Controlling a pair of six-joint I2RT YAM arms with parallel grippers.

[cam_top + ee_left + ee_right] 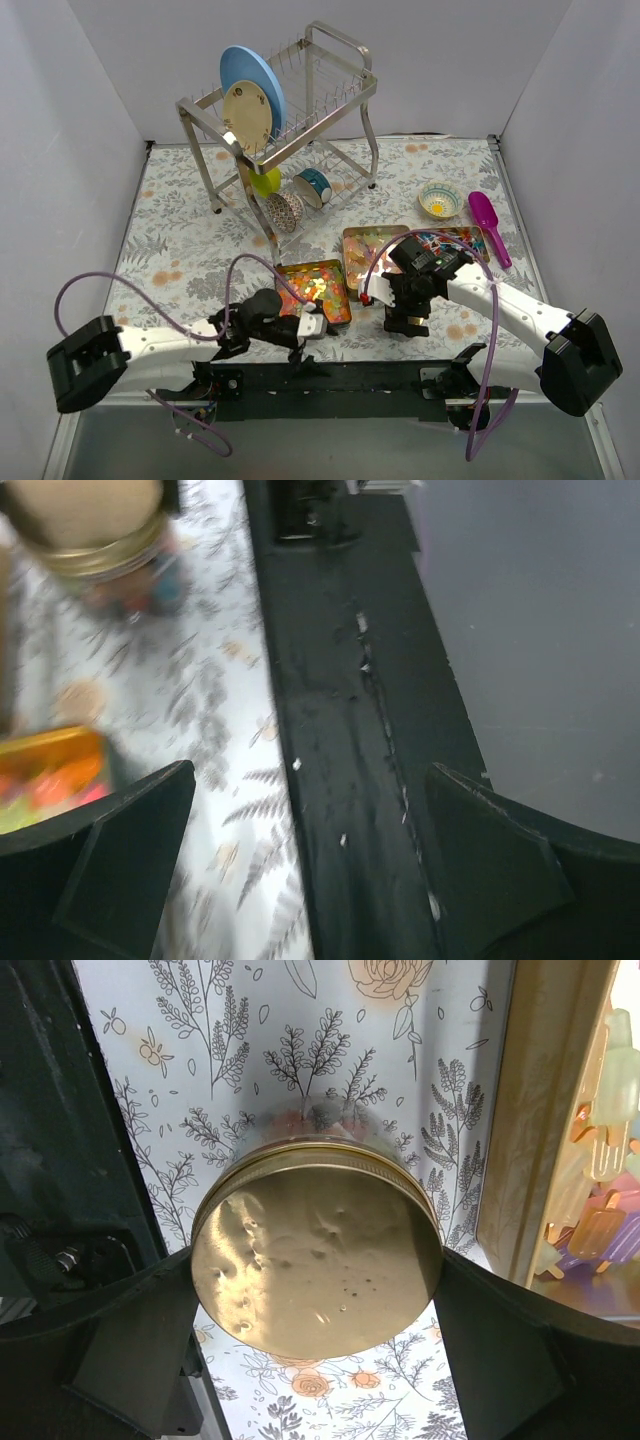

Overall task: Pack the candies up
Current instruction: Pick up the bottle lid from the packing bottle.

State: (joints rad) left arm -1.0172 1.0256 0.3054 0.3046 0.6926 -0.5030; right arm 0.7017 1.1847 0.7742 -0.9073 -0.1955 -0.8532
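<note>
Your white walls [70,120] close in a floral counter [170,220]. Left claw [312,327] gapes wide at the near edge. The candies [318,288] fill trays [310,265] mid-counter. Right claw [407,320] stands wide, astride the gold lid [315,1250].

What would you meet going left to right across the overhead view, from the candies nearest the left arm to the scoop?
In order: orange-yellow candies in the near tin → candies in the middle tin → patterned bowl → purple scoop.
</note>
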